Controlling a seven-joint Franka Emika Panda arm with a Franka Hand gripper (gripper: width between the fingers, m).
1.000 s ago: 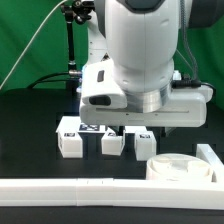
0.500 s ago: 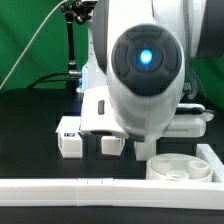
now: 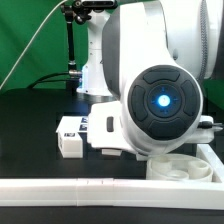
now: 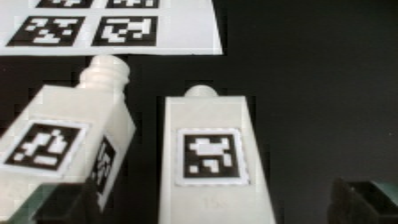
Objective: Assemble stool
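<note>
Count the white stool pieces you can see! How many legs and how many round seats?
Legs: 3, side by side
Round seat: 1
Total: 4 showing; the arm may hide more.

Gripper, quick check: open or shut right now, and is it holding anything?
Gripper: open, holding nothing. Its fingers are spread wide, with a stool leg lying between them, not gripped.
</note>
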